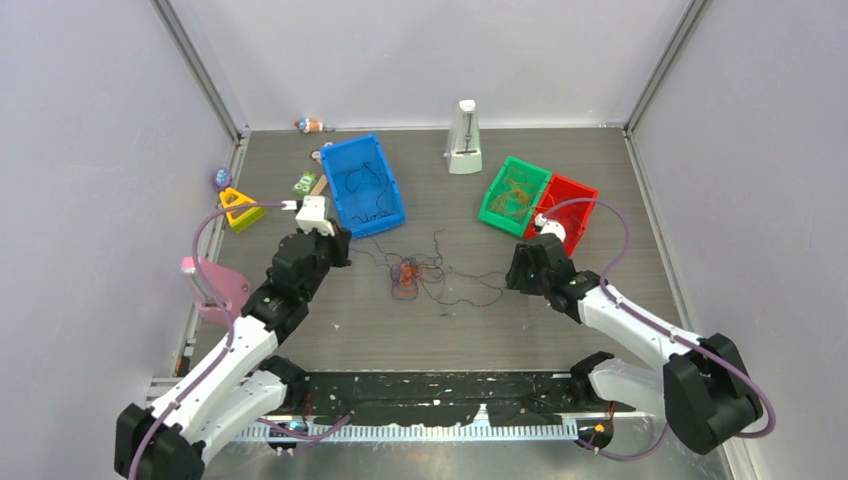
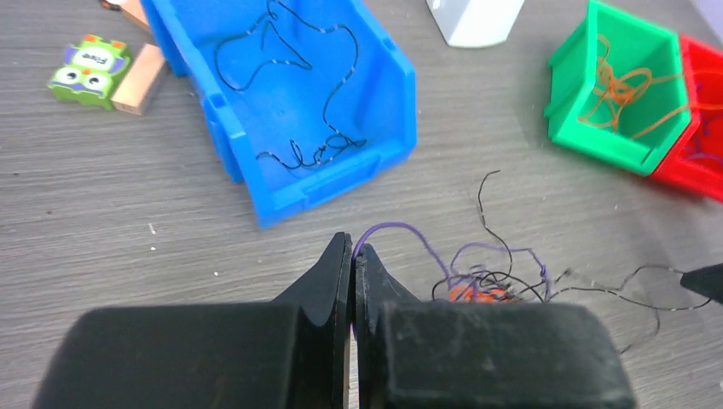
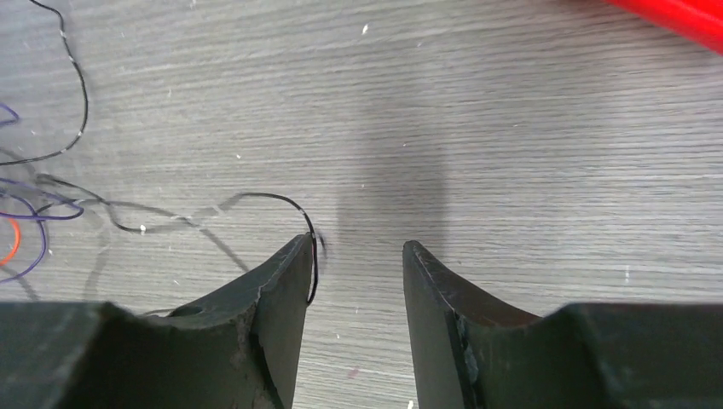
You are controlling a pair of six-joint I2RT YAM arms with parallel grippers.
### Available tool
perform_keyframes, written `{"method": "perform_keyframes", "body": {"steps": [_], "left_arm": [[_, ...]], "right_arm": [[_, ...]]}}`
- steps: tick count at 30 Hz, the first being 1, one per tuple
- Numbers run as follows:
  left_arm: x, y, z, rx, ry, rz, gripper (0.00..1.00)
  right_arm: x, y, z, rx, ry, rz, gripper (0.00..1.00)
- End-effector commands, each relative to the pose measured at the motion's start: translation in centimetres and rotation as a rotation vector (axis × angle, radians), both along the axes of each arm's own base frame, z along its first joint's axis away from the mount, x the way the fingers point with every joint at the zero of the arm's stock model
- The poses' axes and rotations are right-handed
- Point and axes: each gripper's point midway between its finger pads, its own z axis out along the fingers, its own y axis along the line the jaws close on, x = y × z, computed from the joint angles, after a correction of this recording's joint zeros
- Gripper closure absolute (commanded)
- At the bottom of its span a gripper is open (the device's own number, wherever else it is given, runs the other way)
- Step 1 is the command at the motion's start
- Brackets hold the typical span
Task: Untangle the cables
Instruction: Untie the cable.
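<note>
Grey wood-grain bench carries the cables, a small knot of hair-thin orange, purple and black wire lying at its middle, between the two arms, with loose black squiggles trailing off to the right. Left tool is clenched, its two black fingers pressed together on a purple strand that arcs out from the tips and runs into the knot. Right tool sits low over the bench at the right end of the tangle, jaws apart and nothing gripped. A black strand curls against the inner face of the finger on the left of the wrist view, just inside the gap. Farther back, a blue bin holds one black wire, a green bin holds orange wire, and a red bin touches the green one. The step in hand appears to be pinning one strand in each tool so the two can be drawn apart. To do it well, the right tool should close only once the black strand lies squarely between its fingers, not riding along one face where it could slip free. Both arms should then pull slowly in opposite directions, low over the bench. Wire this thin likely springs and snags, so a hard tug could cinch the knot or drag the whole clump.
</note>
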Motion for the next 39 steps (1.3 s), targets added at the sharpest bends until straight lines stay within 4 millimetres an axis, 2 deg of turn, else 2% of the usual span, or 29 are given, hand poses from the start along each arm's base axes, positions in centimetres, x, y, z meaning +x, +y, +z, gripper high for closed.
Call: {"method": "perform_keyframes", "body": {"steps": [1, 4, 6, 8, 10, 12, 18, 19, 22, 23, 24, 25, 31, 32, 33, 34, 35, 36, 37, 38, 39], "left_arm": [[-0.4, 1.7, 3.6, -0.060, -0.028, 0.091, 1.00], [-0.7, 0.1, 4.8, -0.093, -0.040, -0.002, 1.00], [-1.0, -1.6, 5.2, -0.105, -0.041, -0.099, 1.00], [-1.5, -3.4, 6.3, -0.117, -0.048, -0.202, 1.00], [-1.9, -4.6, 7.2, -0.133, -0.050, -0.279, 1.00], [-2.3, -5.5, 8.1, -0.143, -0.046, -0.334, 1.00], [-3.7, -7.6, 10.2, -0.161, -0.014, -0.474, 1.00], [-3.9, -7.9, 10.5, -0.164, -0.011, -0.493, 1.00], [-4.3, -8.4, 11.1, -0.166, 0.006, -0.530, 1.00], [-4.4, -8.5, 11.1, -0.165, 0.014, -0.538, 1.00], [-4.5, -8.6, 11.3, -0.165, 0.015, -0.545, 1.00], [-4.5, -8.7, 11.4, -0.166, 0.017, -0.553, 1.00], [-5.0, -9.4, 12.2, -0.187, 0.027, -0.599, 1.00], [-5.3, -9.6, 12.4, -0.191, 0.028, -0.616, 1.00], [-5.4, -9.7, 12.7, -0.197, 0.027, -0.629, 1.00], [-5.6, -9.8, 13.0, -0.202, 0.025, -0.642, 1.00], [-5.8, -10.0, 13.2, -0.209, 0.024, -0.655, 1.00], [-6.0, -10.1, 13.7, -0.214, 0.017, -0.666, 1.00], [-6.1, -10.2, 14.1, -0.219, 0.011, -0.674, 1.00], [-6.4, -10.2, 14.5, -0.226, 0.006, -0.684, 1.00], [-6.5, -10.3, 15.0, -0.232, 0.000, -0.693, 1.00]], "right_arm": [[0.4, -1.4, 1.5, 0.009, -0.043, -0.081, 0.51], [0.7, -1.2, 3.0, 0.026, -0.089, -0.065, 0.49], [0.8, -0.6, 3.9, 0.042, -0.116, -0.011, 0.42], [0.9, 0.8, 5.4, 0.084, -0.163, 0.079, 0.21], [1.0, 2.1, 6.9, 0.120, -0.215, 0.165, 0.09], [0.8, 3.6, 8.7, 0.167, -0.268, 0.260, 0.04], [0.1, 8.1, 12.3, 0.207, -0.368, 0.495, 0.04], [-0.2, 9.4, 12.7, 0.203, -0.388, 0.542, 0.04], [-0.9, 12.2, 13.3, 0.194, -0.419, 0.623, 0.04], [-0.7, 13.0, 14.4, 0.204, -0.463, 0.638, 0.06], [-1.1, 13.9, 14.5, 0.212, -0.471, 0.664, 0.07], [-0.9, 14.6, 15.6, 0.230, -0.514, 0.677, 0.09], [-1.0, 18.3, 19.1, 0.305, -0.641, 0.779, 0.18], [-0.7, 18.9, 18.7, 0.294, -0.633, 0.784, 0.18], [-0.4, 19.3, 19.5, 0.297, -0.651, 0.784, 0.18], [0.1, 19.7, 18.9, 0.282, -0.637, 0.781, 0.18], [0.5, 20.2, 19.5, 0.285, -0.650, 0.776, 0.17], [1.0, 20.6, 18.7, 0.273, -0.634, 0.772, 0.16], [1.4, 21.0, 19.0, 0.275, -0.645, 0.765, 0.13], [2.0, 21.5, 18.0, 0.258, -0.622, 0.748, 0.11], [2.6, 21.7, 18.1, 0.255, -0.625, 0.728, 0.11]]}}
